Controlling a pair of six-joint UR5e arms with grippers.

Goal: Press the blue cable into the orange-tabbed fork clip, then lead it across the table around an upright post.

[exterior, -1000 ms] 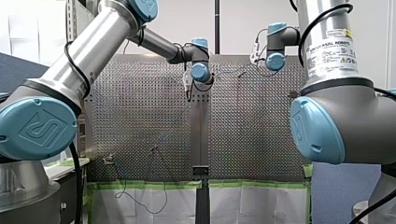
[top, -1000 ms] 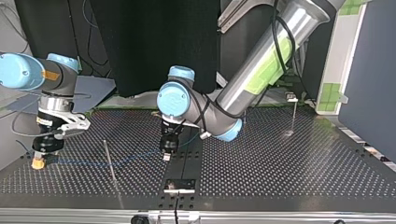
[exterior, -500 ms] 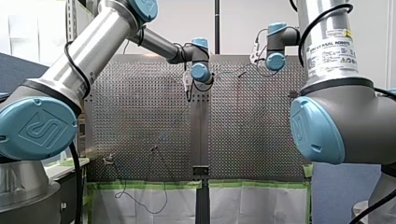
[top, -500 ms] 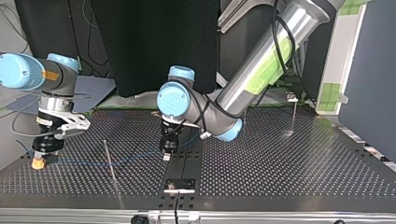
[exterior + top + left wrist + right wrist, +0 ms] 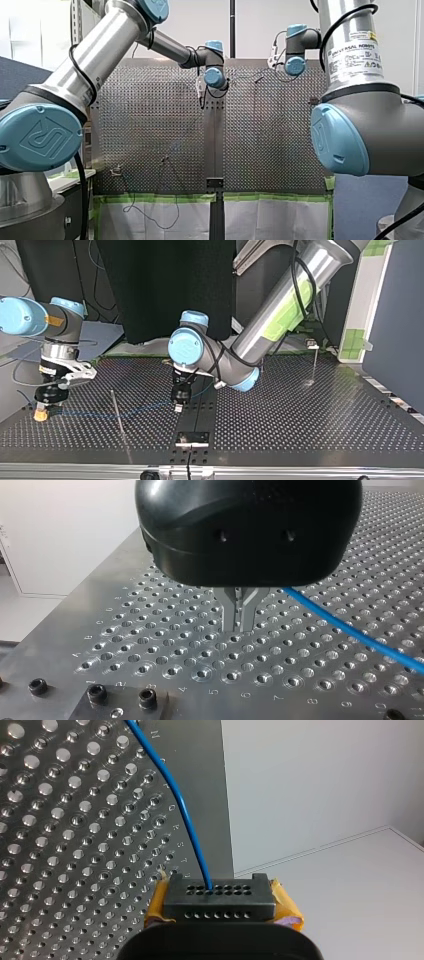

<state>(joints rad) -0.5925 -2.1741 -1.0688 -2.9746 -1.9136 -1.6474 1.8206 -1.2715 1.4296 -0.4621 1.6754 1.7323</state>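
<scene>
1. My right gripper (image 5: 220, 891) shows a black tip with yellow-orange on both flanks. The blue cable (image 5: 185, 820) runs straight into its middle, so I read it as pinching the cable.
2. In the top view that gripper sits at the lower left of the frame, low over the table (image 5: 300, 430).
3. My left gripper (image 5: 240, 626) has its metal fingers pressed together, tips just above the plate. The cable passes just beside them and leads away, and I see nothing caught between them.
4. In the top view the cable spans from the lower left to the centre, crossing a thin upright post (image 5: 116, 410). I cannot tell on which side of it.
5. I cannot pick out the clip with certainty. A small fixture (image 5: 312, 344) on a stem (image 5: 314, 367) at the upper right is too small to read.
6. For the press, I would lay the cable squarely over the fork's slot. Then I would push straight down with the closed left tips, leaving a little slack from the right so nothing springs back out.
7. For the post, I would carry the cable low and sweep wide, so it wraps the shaft rather than riding over its top.
</scene>
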